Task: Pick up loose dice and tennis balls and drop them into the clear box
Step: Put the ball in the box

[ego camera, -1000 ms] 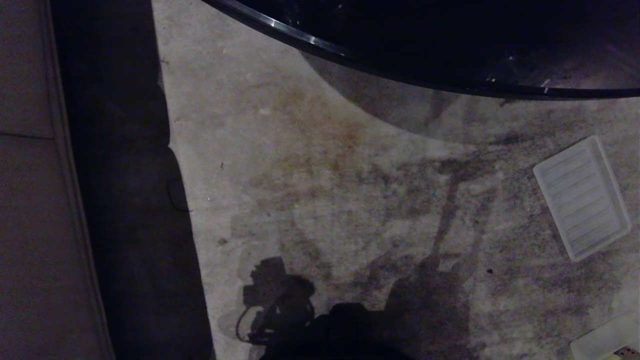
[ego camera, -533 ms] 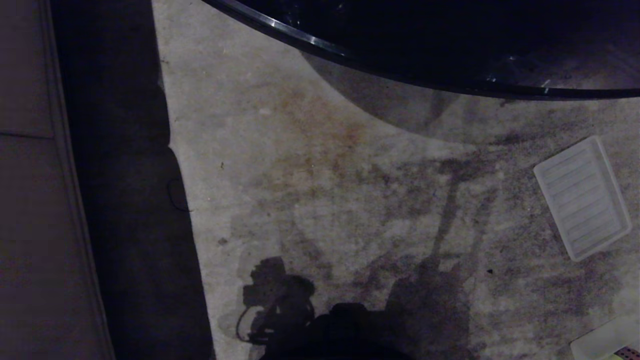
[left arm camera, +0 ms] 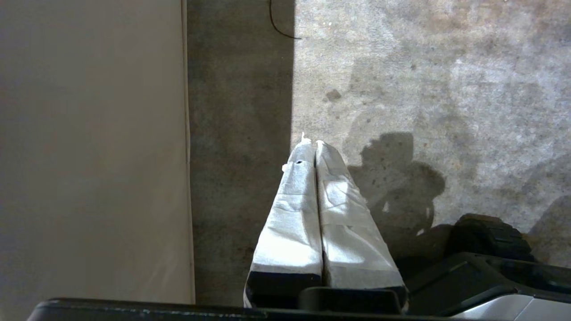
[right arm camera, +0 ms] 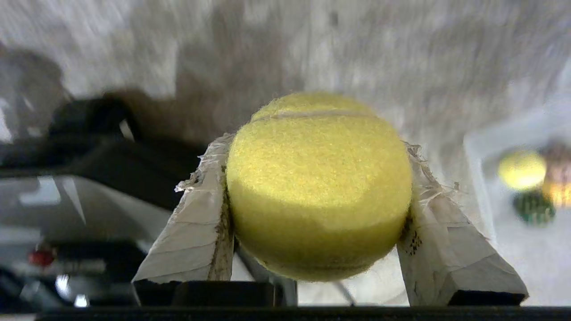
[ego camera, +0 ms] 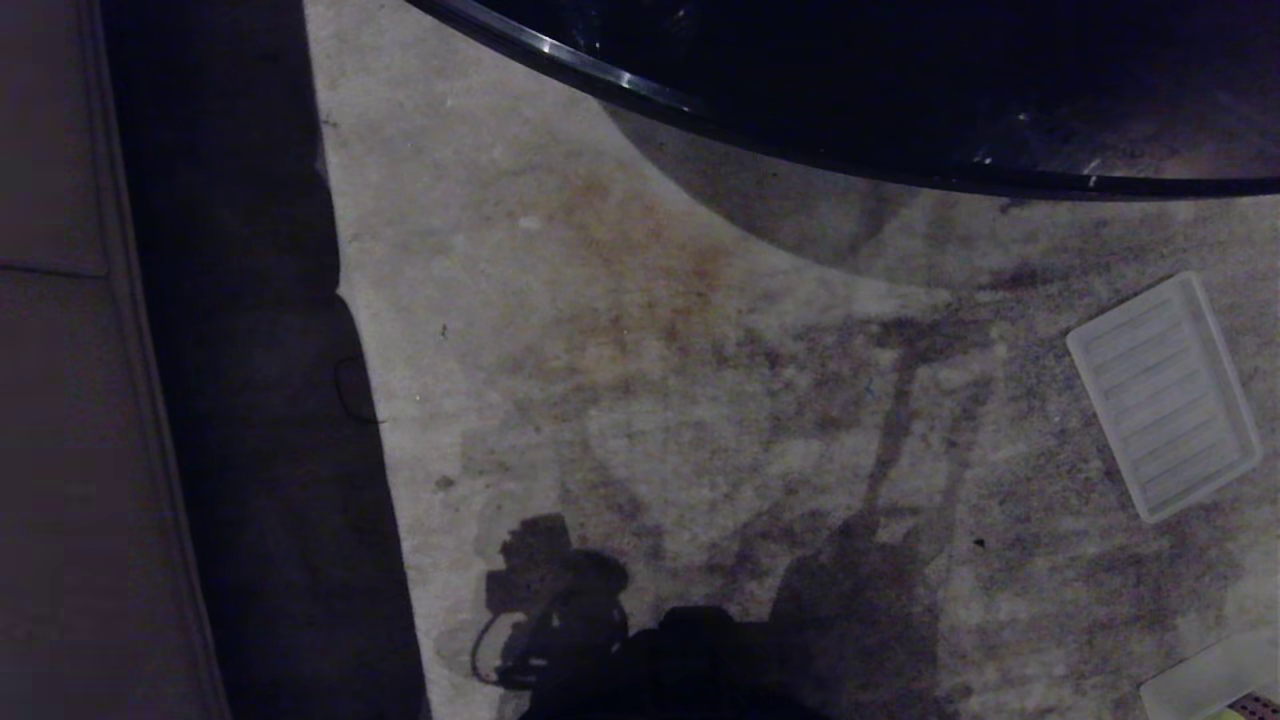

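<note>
A tennis ball (right arm camera: 317, 187), fuzzy and yellow-green, sits clamped between the two tape-wrapped fingers (right arm camera: 198, 223) of the right gripper (right arm camera: 314, 147), above the floor. Off to one side in that blurred right wrist view lies the clear box (right arm camera: 513, 249), with a yellow round thing, a tan one and a dark green one inside. The box's corner (ego camera: 1200, 685) shows at the lower right edge of the head view, and its whitish ribbed lid (ego camera: 1163, 395) lies flat on the floor further out. The left gripper (left arm camera: 311, 147) hangs over the floor with its taped fingers pressed together, holding nothing. The floor (ego camera: 650, 330) is pale, stained concrete, crossed by hard shadows; a dark curved rim (ego camera: 700, 110) arcs overhead. The head view matches that of a second ago.
</note>
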Robot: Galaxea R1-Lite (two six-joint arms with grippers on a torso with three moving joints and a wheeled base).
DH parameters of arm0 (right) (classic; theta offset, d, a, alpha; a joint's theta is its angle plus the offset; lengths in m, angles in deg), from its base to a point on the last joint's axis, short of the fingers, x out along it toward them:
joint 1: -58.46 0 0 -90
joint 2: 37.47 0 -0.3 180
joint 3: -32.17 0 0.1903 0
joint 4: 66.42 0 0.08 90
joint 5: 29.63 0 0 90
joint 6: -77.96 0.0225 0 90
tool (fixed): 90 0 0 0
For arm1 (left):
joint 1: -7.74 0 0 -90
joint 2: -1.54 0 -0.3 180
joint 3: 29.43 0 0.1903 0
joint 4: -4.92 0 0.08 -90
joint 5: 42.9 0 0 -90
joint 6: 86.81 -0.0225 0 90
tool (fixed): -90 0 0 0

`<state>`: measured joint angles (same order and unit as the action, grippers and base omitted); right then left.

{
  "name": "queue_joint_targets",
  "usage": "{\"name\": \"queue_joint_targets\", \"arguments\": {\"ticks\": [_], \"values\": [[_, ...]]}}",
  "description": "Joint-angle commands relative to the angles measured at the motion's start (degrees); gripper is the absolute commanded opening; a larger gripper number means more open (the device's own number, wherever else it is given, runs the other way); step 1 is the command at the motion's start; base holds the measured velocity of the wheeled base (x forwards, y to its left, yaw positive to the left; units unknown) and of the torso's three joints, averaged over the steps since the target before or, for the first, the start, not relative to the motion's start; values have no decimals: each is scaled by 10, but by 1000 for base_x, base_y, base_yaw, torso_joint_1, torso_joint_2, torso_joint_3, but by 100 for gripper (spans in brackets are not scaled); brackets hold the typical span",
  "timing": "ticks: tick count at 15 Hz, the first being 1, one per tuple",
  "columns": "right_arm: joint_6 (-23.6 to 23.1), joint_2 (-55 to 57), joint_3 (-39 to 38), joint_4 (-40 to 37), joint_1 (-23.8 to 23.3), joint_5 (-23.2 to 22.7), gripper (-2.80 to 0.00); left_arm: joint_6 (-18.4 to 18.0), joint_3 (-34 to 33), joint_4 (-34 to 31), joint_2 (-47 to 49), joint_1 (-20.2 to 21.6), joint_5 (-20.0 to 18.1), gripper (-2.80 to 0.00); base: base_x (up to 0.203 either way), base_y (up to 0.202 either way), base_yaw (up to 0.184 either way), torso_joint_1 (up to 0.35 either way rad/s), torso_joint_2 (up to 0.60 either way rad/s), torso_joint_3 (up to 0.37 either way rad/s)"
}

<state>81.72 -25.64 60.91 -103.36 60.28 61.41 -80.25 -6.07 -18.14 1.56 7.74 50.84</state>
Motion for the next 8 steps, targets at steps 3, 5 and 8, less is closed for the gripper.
{"name": "queue_joint_targets", "arguments": {"ticks": [3, 5, 8], "values": [[-25, -121, -2, -1, -11, -11, -280, 0, -1, 0, 0, 0, 0, -280, 0, 0, 0, 0, 0, 0], [-27, -117, -2, -1, -11, -11, -280, 1, -1, 0, 1, 0, 0, -280, 0, 0, 0, 0, 0, 0], [-18, -117, -2, -1, -11, -10, -280, -3, -1, 0, 1, 0, -2, -280, 0, 0, 0, 0, 0, 0]]}}
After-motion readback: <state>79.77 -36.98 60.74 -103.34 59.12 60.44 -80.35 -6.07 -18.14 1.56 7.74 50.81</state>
